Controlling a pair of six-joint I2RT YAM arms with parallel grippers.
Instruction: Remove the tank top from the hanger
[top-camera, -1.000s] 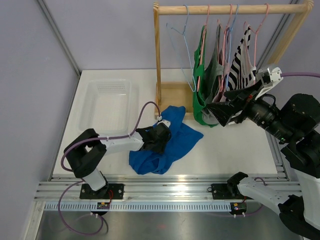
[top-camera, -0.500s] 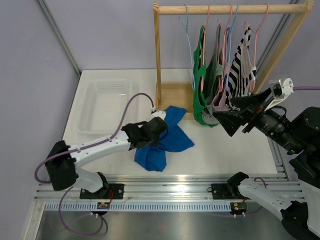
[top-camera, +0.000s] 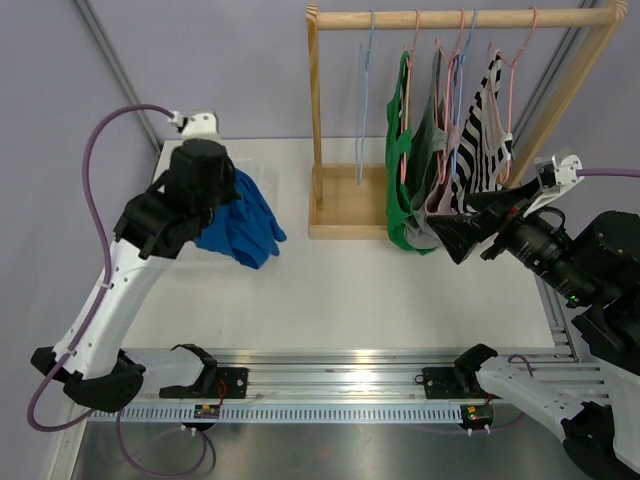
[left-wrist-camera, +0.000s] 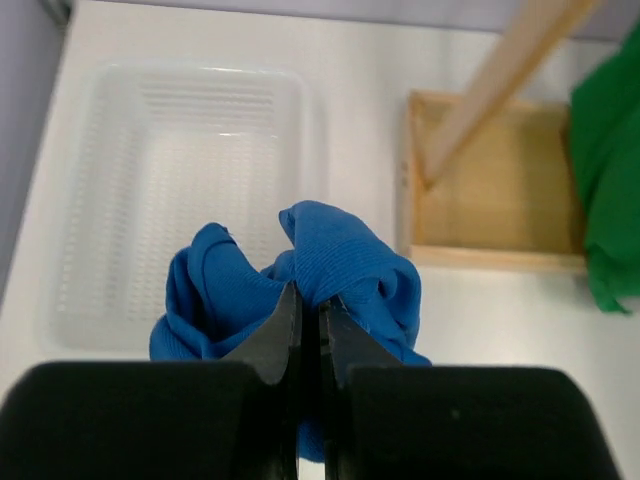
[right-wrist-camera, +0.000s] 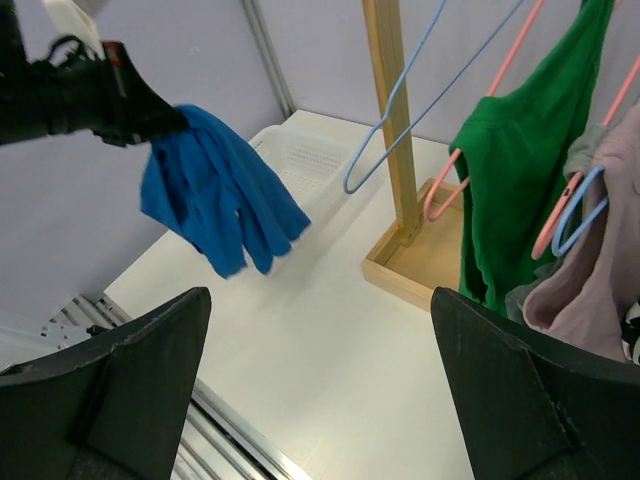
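We see the white counter (top-camera: 400, 300) only in part: its near edge is cut off by the rail where the arms are mounted. The wooden rack (top-camera: 316, 120), made of square posts, a round top bar and a flat tray base, runs out of the overhead view on the right. On its bar hang a green garment (top-camera: 398, 180), a black-and-white striped one (top-camera: 487, 130) and others bunched so closely between them that we cannot tell them apart. The clear plastic basket (left-wrist-camera: 150, 170), rectangular with a perforated floor, is almost wholly hidden behind the left arm from above. The blue tank top (top-camera: 243, 225), a soft ribbed knit, hangs crumpled in the air over the basket's near side, off the rack. A thin blue wire hanger (top-camera: 364, 100) hangs bare beside the left post. The left hand (left-wrist-camera: 308, 305) is clenched on a fold of the tank top, and its own body hides the gripped upper part. The right hand (right-wrist-camera: 320, 300) is spread wide and grasps nothing, near the green garment.
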